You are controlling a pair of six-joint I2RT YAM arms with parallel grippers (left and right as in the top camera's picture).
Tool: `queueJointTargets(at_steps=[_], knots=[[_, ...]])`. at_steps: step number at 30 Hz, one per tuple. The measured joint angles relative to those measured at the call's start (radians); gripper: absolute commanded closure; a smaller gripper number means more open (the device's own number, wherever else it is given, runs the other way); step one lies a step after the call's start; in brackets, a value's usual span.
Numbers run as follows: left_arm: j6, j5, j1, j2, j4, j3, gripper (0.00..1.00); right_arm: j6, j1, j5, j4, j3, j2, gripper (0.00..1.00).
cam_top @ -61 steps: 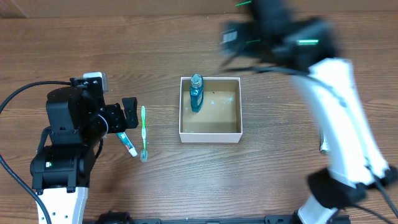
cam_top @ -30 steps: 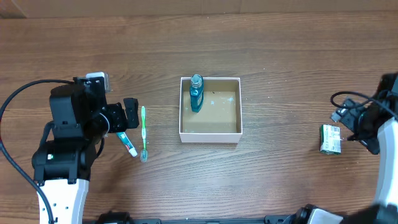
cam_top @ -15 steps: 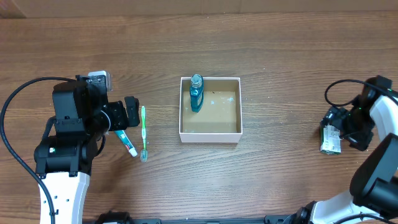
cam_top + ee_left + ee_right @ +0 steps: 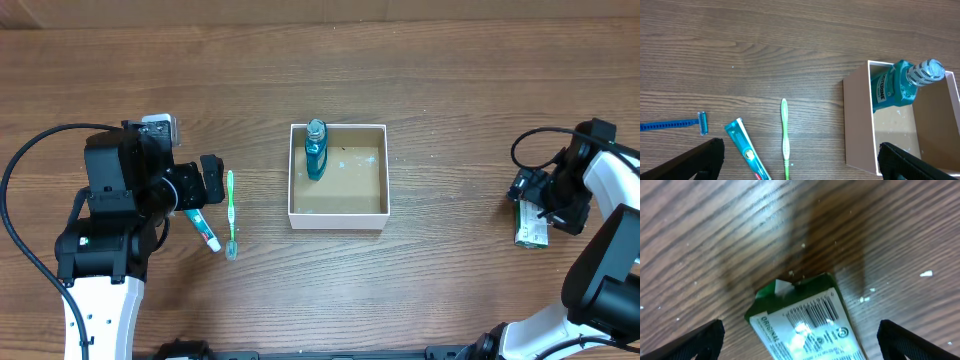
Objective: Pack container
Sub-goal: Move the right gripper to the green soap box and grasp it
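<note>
The container [image 4: 338, 213] stands mid-table, white walls and brown floor, with a blue mouthwash bottle [image 4: 316, 150] in its back left corner. My left gripper [image 4: 209, 184] is open and empty, just left of a green toothbrush [image 4: 231, 213] and a teal toothpaste tube [image 4: 204, 231]. In the left wrist view the gripper [image 4: 800, 172] is above the toothbrush [image 4: 785, 136] and the tube [image 4: 746, 154], with the container [image 4: 858, 122] and bottle [image 4: 892, 87] to the right. My right gripper [image 4: 532, 196] is open at a green packet [image 4: 532, 226]. Its fingers [image 4: 695, 342] straddle the packet [image 4: 805, 322].
A blue razor [image 4: 675, 124] lies on the wood left of the toothpaste tube, seen only in the left wrist view. Black cables run from both arms. The table's front edge is at the bottom of the overhead view.
My right arm swung from behind the container over to the far right and came down at the green packet. My left arm has barely moved.
</note>
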Motion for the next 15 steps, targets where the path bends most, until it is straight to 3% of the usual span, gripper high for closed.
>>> queueJointTargets(at_steps=[9,13,15], knots=[[0.000,0.000,0.000,0.000,0.000,0.000,0.00,-0.001,0.000,0.001,0.027,-0.034,0.039,0.01],[0.000,0.000,0.000,0.000,0.000,0.000,0.00,0.000,0.000,0.001,0.033,-0.034,0.039,0.14],[0.000,0.000,0.000,0.000,0.000,0.000,0.00,-0.003,0.000,0.001,0.033,-0.034,0.039,0.27]])
